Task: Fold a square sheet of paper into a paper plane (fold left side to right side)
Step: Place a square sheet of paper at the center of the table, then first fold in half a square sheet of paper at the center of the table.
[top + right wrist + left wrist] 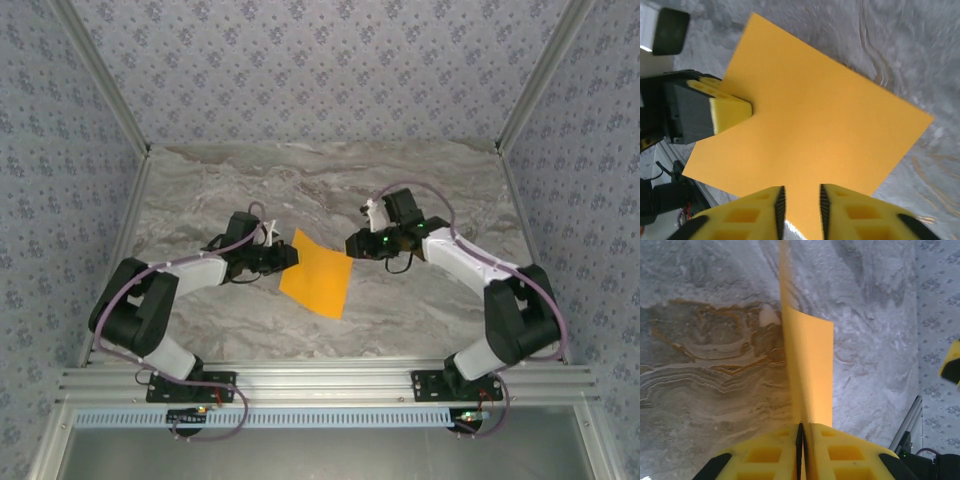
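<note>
The left gripper [801, 427] is pinching the square sheet of paper [318, 280] at mid-table while the right gripper [801, 192] is hovering at another edge, jaws narrowly apart; the left-to-right fold is likely requiring a second pinch first.

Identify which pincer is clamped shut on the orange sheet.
The left pincer: its yellow fingers meet on the square sheet of paper. The right pincer's jaws stand apart.

No text, no labels — nothing legible
</note>
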